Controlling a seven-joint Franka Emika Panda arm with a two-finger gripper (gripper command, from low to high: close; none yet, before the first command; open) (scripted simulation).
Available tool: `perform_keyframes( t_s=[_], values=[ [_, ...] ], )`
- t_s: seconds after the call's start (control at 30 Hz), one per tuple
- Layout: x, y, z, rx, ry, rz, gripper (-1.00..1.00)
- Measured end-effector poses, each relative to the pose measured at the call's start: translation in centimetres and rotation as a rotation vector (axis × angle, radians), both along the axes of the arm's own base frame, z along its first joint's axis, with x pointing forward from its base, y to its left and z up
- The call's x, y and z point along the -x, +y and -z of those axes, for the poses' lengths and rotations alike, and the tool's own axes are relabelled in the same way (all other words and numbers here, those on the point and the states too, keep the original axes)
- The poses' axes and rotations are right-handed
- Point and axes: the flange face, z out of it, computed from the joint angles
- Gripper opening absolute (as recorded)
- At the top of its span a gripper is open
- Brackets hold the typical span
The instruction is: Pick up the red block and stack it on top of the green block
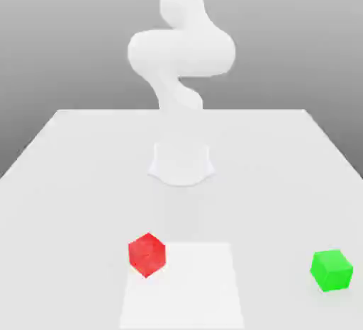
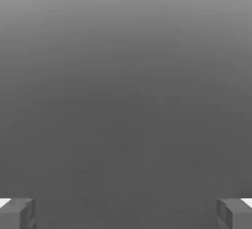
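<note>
The red block [image 1: 147, 254] is a small bright red cube resting on the white table [image 1: 71, 180], near the front and slightly toward the exterior view's left. Far toward the exterior view's right, the green block [image 1: 332, 270] sits on the table at about the same depth, well apart from the red one. My gripper [image 2: 126, 214] appears in the hand view with its two grey fingertips [image 2: 19, 214] spread wide and nothing between them, facing a plain grey background. The white arm [image 1: 181, 52] rises from its base and leaves the exterior view at the top.
The arm's round base [image 1: 181, 166] stands at the table's middle, behind both blocks. A paler square patch [image 1: 184, 286] marks the table surface just beside the red block, between the two cubes.
</note>
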Motion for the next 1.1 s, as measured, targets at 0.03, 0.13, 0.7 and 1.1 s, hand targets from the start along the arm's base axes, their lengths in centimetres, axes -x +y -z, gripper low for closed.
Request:
perform_keyframes(
  t_s=[0.03,0.13,0.7,1.1],
  values=[
    [-1.3,-0.2,2.5,-0.006,0.038,0.036,0.00],
    [-4.2,-1.1,9.9,-0.030,0.146,0.141,0.00],
    [1.0,-6.6,46.4,-0.305,0.662,0.683,0.00],
    [1.4,-6.5,51.6,-0.305,0.667,0.684,-1.00]
  ],
)
